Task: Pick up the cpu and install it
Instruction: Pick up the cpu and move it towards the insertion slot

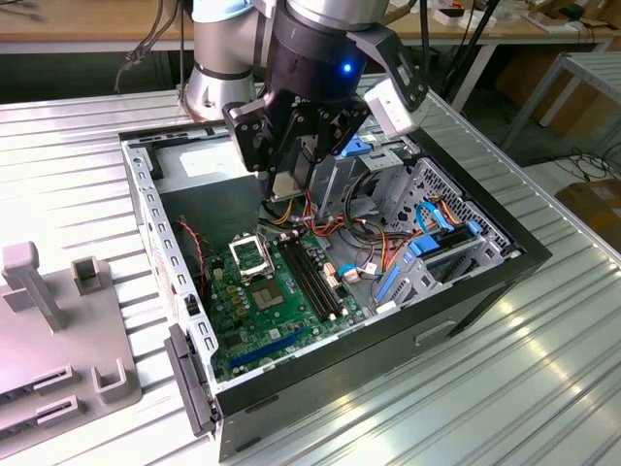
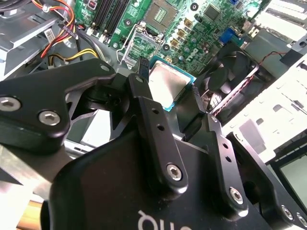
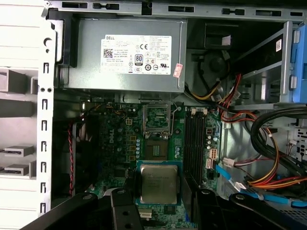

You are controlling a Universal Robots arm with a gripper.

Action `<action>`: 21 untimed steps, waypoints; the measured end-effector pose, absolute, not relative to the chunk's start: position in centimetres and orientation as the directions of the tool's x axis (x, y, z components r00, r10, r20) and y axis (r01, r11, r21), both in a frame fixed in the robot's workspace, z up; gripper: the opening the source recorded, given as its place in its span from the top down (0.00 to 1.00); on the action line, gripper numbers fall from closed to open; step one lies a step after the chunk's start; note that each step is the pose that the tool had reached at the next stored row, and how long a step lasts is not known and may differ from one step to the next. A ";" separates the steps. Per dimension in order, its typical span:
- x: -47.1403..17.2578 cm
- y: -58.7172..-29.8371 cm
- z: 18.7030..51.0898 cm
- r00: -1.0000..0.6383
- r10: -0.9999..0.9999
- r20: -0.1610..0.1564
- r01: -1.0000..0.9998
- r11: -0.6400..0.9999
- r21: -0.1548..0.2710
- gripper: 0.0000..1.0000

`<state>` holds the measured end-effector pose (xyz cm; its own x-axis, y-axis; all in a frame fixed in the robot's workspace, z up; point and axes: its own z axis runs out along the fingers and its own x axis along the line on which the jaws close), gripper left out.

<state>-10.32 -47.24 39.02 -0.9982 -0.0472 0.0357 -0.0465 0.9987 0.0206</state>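
Black fingers (image 2: 148,110) of the gripper (image 2: 169,80) sit closest in the second wrist view, drawn in narrow and pinching the cpu (image 3: 158,183) by two opposite edges. The chip lies flat between them with its silver-grey top facing the cameras and a thin green rim showing at its corners. It hangs in the air above the motherboard (image 3: 120,143), touching nothing but the finger pads, and is well apart from the socket frame (image 3: 157,119), which stands uncovered with green board visible inside its metal surround. Between the held chip and that frame, in the first wrist view, the empty cpu socket sits on the board, and the long black memory slots (image 3: 194,143) run just beside it. Red, orange and yellow cables (image 3: 259,177) loop past the slots. Beyond the socket lies the grey power supply (image 3: 129,52) against the case wall. In the exterior view the arm reaches down into the open computer case (image 1: 388,340), which rests on a ribbed metal table (image 1: 505,408) near a grey fixture (image 1: 58,320).
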 end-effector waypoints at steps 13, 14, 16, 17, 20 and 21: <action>-10.3 -47.7 37.8 -0.998 -0.047 0.036 -0.046 0.999 0.021 0.53; -10.3 -47.7 37.7 -0.998 -0.047 0.036 -0.046 0.999 0.021 0.53; -10.3 -47.7 37.6 -0.998 -0.047 0.036 -0.046 0.999 0.021 0.53; -10.3 -47.7 37.5 -0.998 -0.047 0.036 -0.047 0.999 0.021 0.53; -10.3 -47.7 37.4 -0.998 -0.047 0.036 -0.046 0.999 0.021 0.53; -10.3 -47.7 37.3 -0.998 -0.047 0.036 -0.046 0.999 0.021 0.53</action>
